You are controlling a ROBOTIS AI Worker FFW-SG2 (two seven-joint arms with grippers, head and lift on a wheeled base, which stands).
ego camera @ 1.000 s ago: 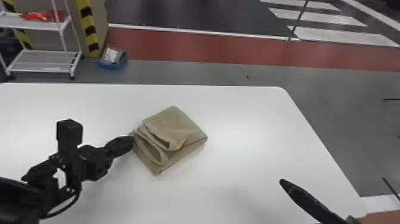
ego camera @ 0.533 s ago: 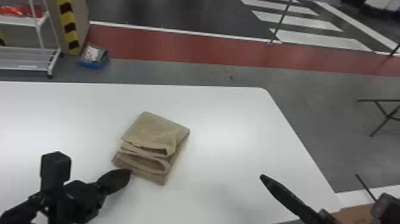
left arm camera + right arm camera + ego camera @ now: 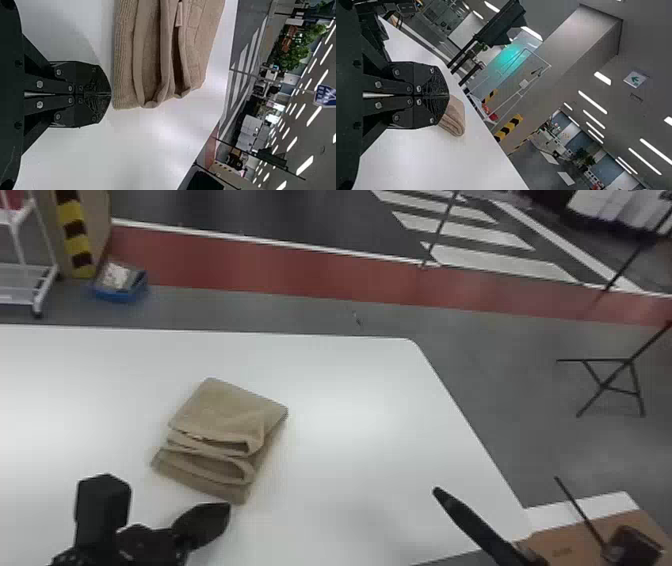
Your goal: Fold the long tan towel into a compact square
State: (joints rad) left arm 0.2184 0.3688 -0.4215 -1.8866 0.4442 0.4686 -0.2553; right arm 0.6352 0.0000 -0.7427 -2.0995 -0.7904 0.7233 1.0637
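The tan towel (image 3: 225,425) lies folded into a thick, layered bundle on the white table, its open folds facing the robot. Just short of its near corner is my left gripper (image 3: 222,512). In the left wrist view the left gripper (image 3: 111,94) is shut with nothing in it, its tips close beside the towel's layered edge (image 3: 128,59). My right gripper (image 3: 437,492) is apart from the towel, over the table's right part. The right gripper (image 3: 448,95) is shut and empty in the right wrist view, with the towel (image 3: 455,116) farther off beyond its tips.
The white table (image 3: 350,390) has its right edge beyond my right gripper. A cardboard box (image 3: 575,540) stands off the near right corner. On the floor behind are a blue bin (image 3: 120,287) and a white wire shelf (image 3: 30,285).
The head view has swung to the right. My left gripper, earlier touching the towel's left side, is now a little apart from its near corner. The towel keeps its folded shape.
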